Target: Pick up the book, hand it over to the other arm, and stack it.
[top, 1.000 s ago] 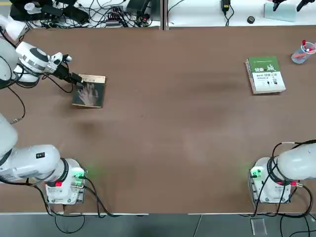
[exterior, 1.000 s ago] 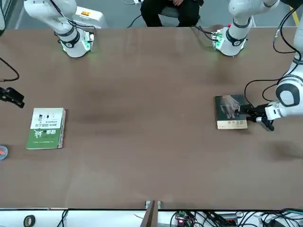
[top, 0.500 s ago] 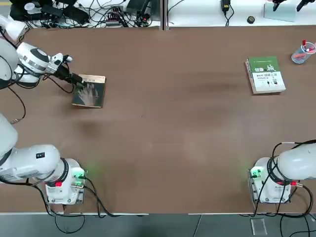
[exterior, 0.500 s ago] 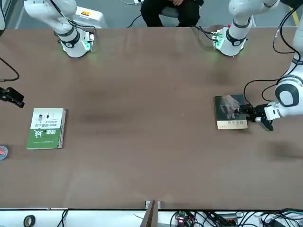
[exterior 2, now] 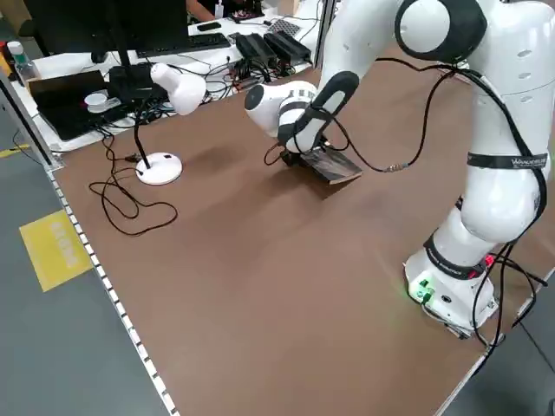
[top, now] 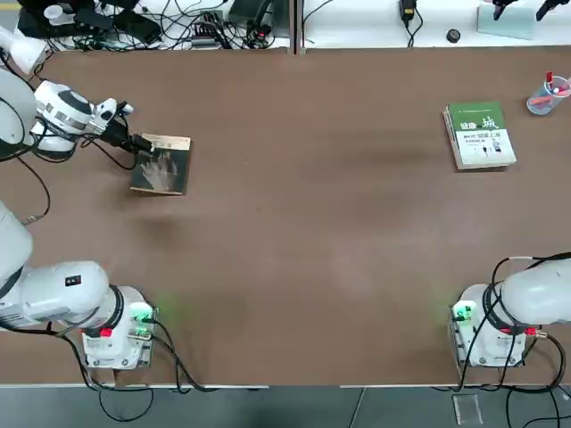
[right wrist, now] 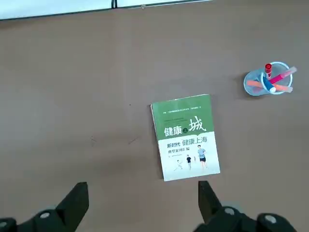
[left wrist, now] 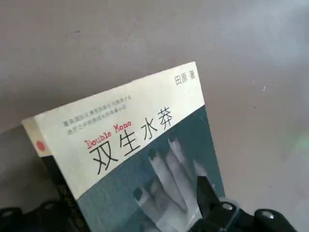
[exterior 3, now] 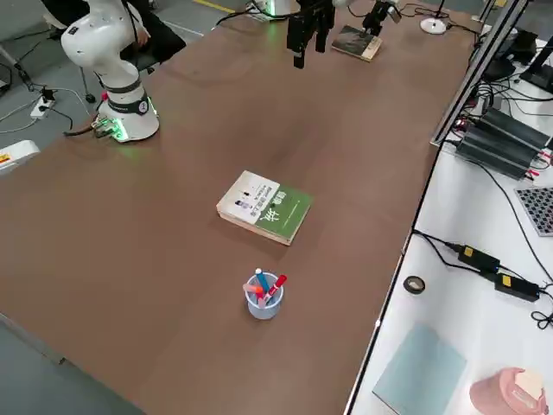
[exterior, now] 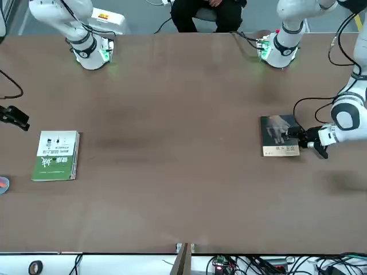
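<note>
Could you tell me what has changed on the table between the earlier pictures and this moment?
Very little. The left gripper has moved in slightly further from the table's edge, still at the edge of the dark book, fingers open with one over the cover. The book has not moved or lifted. The green-and-white book, pen cup and the right gripper, open above them, stayed put.
</note>
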`<state>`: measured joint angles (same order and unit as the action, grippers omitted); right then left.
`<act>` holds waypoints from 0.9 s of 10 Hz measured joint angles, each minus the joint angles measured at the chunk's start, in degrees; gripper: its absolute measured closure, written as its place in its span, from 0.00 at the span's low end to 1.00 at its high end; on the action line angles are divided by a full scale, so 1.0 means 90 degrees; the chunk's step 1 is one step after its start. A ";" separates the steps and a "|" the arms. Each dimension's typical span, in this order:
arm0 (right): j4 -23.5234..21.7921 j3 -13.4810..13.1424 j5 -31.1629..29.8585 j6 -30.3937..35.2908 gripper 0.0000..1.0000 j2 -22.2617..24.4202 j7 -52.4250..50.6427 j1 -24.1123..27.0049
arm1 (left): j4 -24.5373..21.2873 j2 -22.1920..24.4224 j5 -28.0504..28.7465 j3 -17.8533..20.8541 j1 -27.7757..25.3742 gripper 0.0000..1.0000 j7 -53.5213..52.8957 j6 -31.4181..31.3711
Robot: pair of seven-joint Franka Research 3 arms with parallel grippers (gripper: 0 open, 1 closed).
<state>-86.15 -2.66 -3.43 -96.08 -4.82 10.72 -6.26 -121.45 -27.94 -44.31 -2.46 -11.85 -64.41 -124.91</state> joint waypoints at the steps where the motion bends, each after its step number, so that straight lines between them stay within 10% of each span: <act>1: 0.0000 -0.0001 0.0000 0.0000 0.00 0.0000 0.0000 0.0000 | 0.0001 0.0000 0.0000 -0.0001 0.0001 0.05 -0.0001 0.0000; 9: 0.0000 -0.0004 0.0000 0.0000 0.00 0.0000 -0.0001 0.0002 | 0.0009 0.0000 0.0000 0.0004 -0.0012 0.48 -0.0008 -0.0001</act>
<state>-86.15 -2.70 -3.43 -96.08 -4.82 10.71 -6.24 -121.37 -27.94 -44.31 -2.42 -11.96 -64.48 -124.91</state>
